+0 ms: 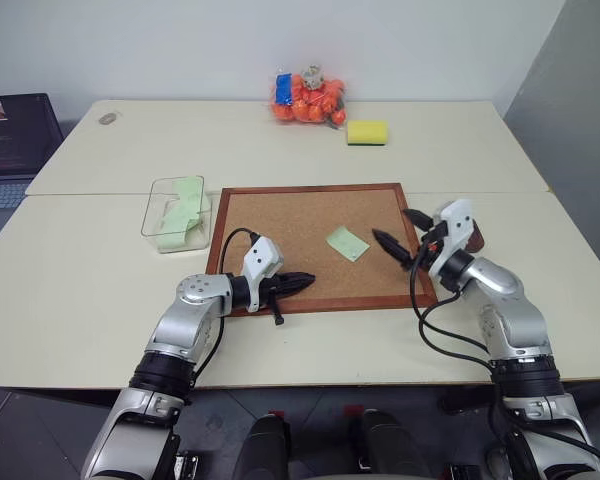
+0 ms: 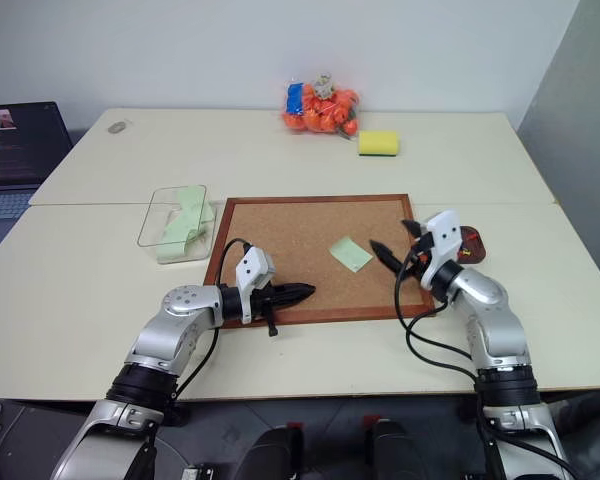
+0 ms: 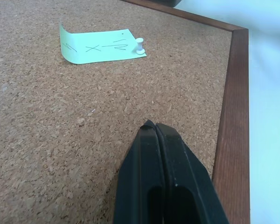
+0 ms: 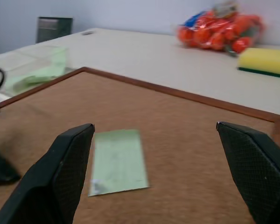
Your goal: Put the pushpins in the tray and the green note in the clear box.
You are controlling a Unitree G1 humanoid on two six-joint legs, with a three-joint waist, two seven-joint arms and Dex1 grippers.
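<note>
Partly done, by the look of it: pale green slips already in the clear box (image 1: 176, 212), just beside the corkboard (image 1: 280, 225) at its far left corner. One green note (image 1: 347, 243) left near the corkboard's middle, pinned by a white pushpin (image 3: 139, 46), visible from the left wrist. Tray (image 2: 470, 243) just off the corkboard's right edge, contents hidden. Left gripper (image 1: 298, 283), jaws pressed together, over the near frame; right gripper (image 1: 404, 234), jaws spread wide, beside the note.
</note>
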